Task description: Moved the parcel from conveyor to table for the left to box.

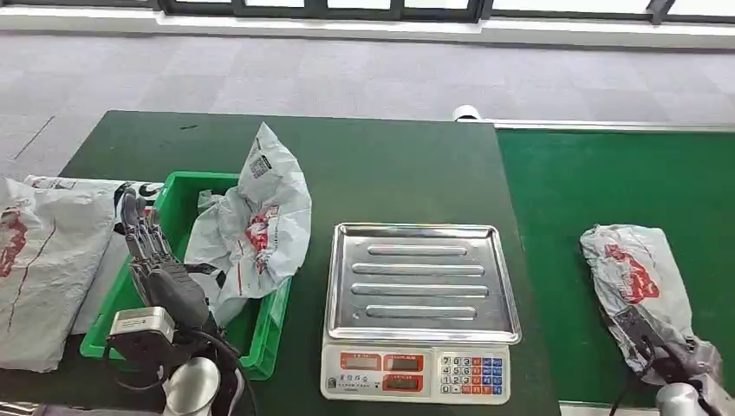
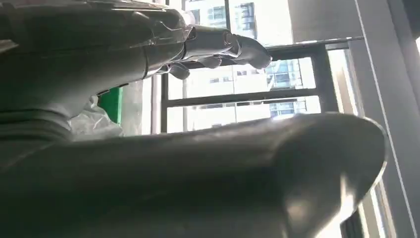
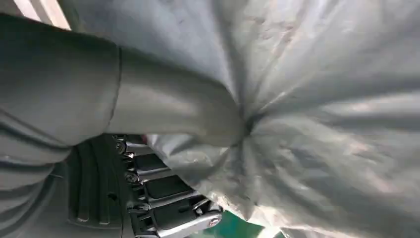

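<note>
A grey plastic parcel [image 1: 637, 273] with a red logo lies on the green conveyor [image 1: 589, 182] at the right. My right hand [image 1: 643, 340] grips its near end. In the right wrist view the thumb [image 3: 163, 106] presses into the crumpled parcel [image 3: 322, 99] and the dark fingers [image 3: 168, 198] curl under it. My left hand [image 1: 160, 260] hovers over the left side of the green box [image 1: 264, 334], fingers stretched out and holding nothing. The left wrist view shows those fingers [image 2: 223, 47] apart. Another grey parcel [image 1: 256, 221] sits in the box, leaning over its right wall.
A weighing scale [image 1: 422, 277] with a steel tray stands on the dark green table [image 1: 381, 165] between box and conveyor. Several grey parcels [image 1: 43, 260] are piled at the table's left edge. Grey carpet and windows lie beyond.
</note>
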Available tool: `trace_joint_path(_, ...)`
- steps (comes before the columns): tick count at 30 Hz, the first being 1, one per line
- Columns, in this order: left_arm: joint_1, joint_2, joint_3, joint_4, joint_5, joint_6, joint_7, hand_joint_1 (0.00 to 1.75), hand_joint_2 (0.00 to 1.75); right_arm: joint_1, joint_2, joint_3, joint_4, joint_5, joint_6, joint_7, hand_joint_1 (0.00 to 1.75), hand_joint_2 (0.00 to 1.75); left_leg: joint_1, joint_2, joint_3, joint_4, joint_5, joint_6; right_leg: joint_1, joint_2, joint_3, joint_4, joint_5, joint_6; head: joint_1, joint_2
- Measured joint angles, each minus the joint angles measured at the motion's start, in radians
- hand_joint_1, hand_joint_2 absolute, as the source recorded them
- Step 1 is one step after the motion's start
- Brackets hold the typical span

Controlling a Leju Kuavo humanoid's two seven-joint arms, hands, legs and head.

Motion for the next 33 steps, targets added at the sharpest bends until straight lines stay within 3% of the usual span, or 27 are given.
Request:
trace_joint_path(16, 0.012, 0.000, 0.004, -0.013, 0.057, -0.010, -0.032, 0.00, 0.00, 0.050, 0.081, 0.136, -0.131, -0.127, -0.087, -0.045, 1.75, 1.75, 0.000, -0.009, 0.005, 0.000, 0.001, -0.001, 0.000, -0.006, -0.001, 0.000, -0.001, 0.000, 0.000, 0.000)
trace_joint_path(20, 0.013, 0.000, 0.004, -0.013, 0.058, -0.008, -0.034, 0.00, 0.00, 0.073, 0.105, 0.150, -0.205, -0.196, -0.247, -0.099, 1.75, 1.75, -0.001, -0.009, -0.002, 0.000, 0.001, -0.001, -0.001, -0.007, -0.002, 0.000, -0.001, 0.000, 0.000, 0.000)
trace_joint_path(22, 0.012, -0.002, 0.004, -0.012, 0.058, -0.003, -0.038, 0.00, 0.00, 0.123, 0.142, 0.152, -0.365, -0.377, -0.412, -0.196, 1.75, 1.75, -0.001, -0.013, 0.004, 0.000, 0.002, 0.000, -0.001, -0.013, -0.004, 0.000, -0.001, -0.001, 0.000, 0.000)
trace_joint_path(24, 0.011, -0.002, 0.004, -0.005, 0.058, 0.002, -0.039, 0.00, 0.00, 0.206, 0.194, 0.153, -0.601, -0.553, -0.492, -0.293, 1.75, 1.75, -0.001, -0.022, 0.002, 0.000, 0.003, -0.001, 0.000, -0.021, -0.002, 0.000, -0.003, -0.001, 0.000, 0.000)
trace_joint_path(29, 0.006, -0.005, 0.003, 0.011, 0.053, 0.002, -0.035, 0.00, 0.00, 0.349, 0.382, 0.159, -1.118, -0.646, -0.510, -0.545, 1.75, 1.75, 0.001, -0.017, 0.005, -0.002, 0.001, -0.003, 0.001, -0.016, -0.002, 0.001, -0.006, -0.003, 0.000, 0.000)
trace_joint_path(33, -0.011, -0.005, 0.003, 0.028, 0.045, -0.014, -0.023, 0.00, 0.00, 0.401, 0.483, 0.160, -1.381, -0.711, -0.508, -0.647, 1.75, 1.75, 0.001, -0.018, 0.004, -0.002, 0.001, -0.003, 0.001, -0.017, -0.002, 0.001, -0.007, -0.004, 0.000, 0.000)
